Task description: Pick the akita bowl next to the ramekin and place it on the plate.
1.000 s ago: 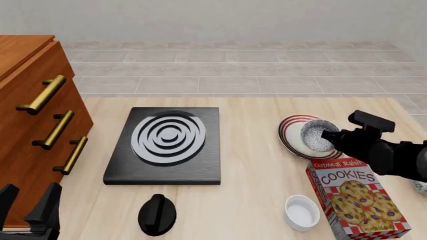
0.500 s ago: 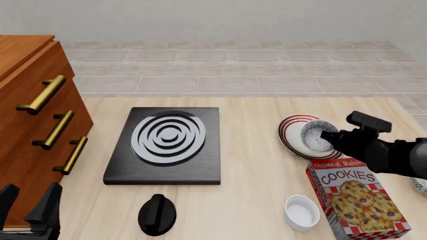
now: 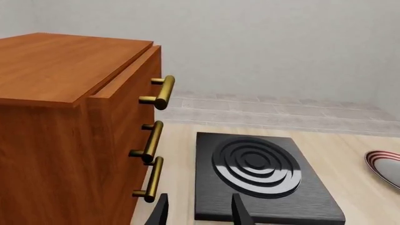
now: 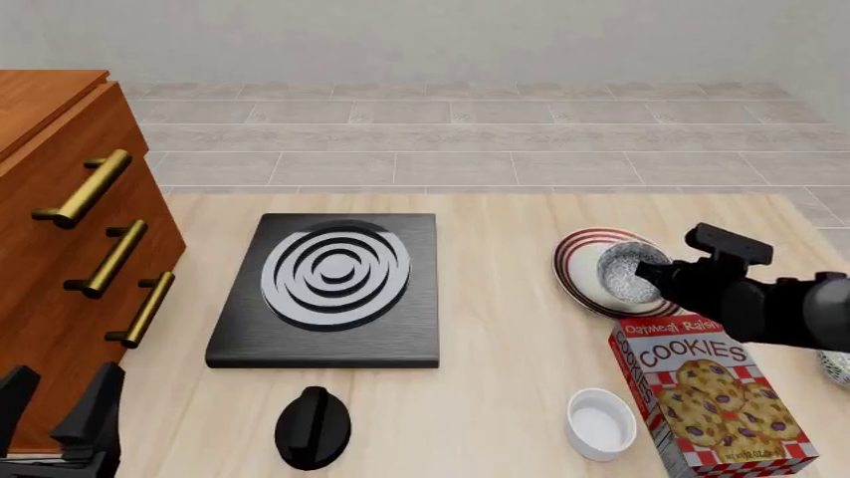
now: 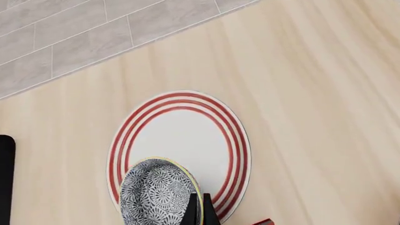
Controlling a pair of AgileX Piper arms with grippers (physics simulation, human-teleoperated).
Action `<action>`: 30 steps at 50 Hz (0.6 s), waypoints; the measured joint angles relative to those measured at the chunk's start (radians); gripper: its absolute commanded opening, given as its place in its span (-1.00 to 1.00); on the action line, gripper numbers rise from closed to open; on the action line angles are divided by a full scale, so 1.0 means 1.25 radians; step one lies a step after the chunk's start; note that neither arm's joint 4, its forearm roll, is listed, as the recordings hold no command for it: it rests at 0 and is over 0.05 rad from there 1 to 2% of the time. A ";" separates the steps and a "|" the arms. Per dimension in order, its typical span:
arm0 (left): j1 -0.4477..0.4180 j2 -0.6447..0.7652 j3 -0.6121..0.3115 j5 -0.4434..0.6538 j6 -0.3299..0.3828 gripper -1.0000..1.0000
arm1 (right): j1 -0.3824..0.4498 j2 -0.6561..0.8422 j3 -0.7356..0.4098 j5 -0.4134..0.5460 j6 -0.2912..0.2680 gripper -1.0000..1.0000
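The right gripper (image 5: 198, 210), pinching the akita bowl (image 5: 159, 190) rim, is needing a level release centred on the plate (image 5: 181, 140).

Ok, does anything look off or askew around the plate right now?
The akita bowl sits off-centre on the plate, over the rim nearest the cookie box; the right end effector grips its rim. Nothing looks spilled or damaged.

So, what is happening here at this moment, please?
The right pincer is shut on the rim of the akita bowl, holding it over the near edge of the plate; whether the bowl already rests there is unclear. The left pincer waits open near the stove burner, holding nothing. The ramekin stands beside the cookie box.
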 measured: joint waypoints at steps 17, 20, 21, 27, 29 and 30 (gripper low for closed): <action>0.001 0.003 0.000 -0.002 -0.004 1.00 | -0.006 0.025 -0.025 -0.001 -0.004 -1.00; 0.001 0.005 0.000 -0.004 -0.005 1.00 | -0.008 0.028 -0.029 0.001 -0.005 -1.00; 0.001 0.006 0.000 -0.005 -0.005 1.00 | -0.008 0.030 -0.031 0.001 -0.005 -1.00; 0.000 0.012 0.000 -0.011 -0.006 1.00 | -0.010 0.038 -0.038 0.001 -0.006 -1.00; 0.000 0.015 0.000 -0.013 -0.007 1.00 | -0.011 0.042 -0.041 0.000 -0.006 -1.00; 0.000 0.016 0.000 -0.013 -0.007 1.00 | -0.011 0.043 -0.042 0.000 -0.007 -1.00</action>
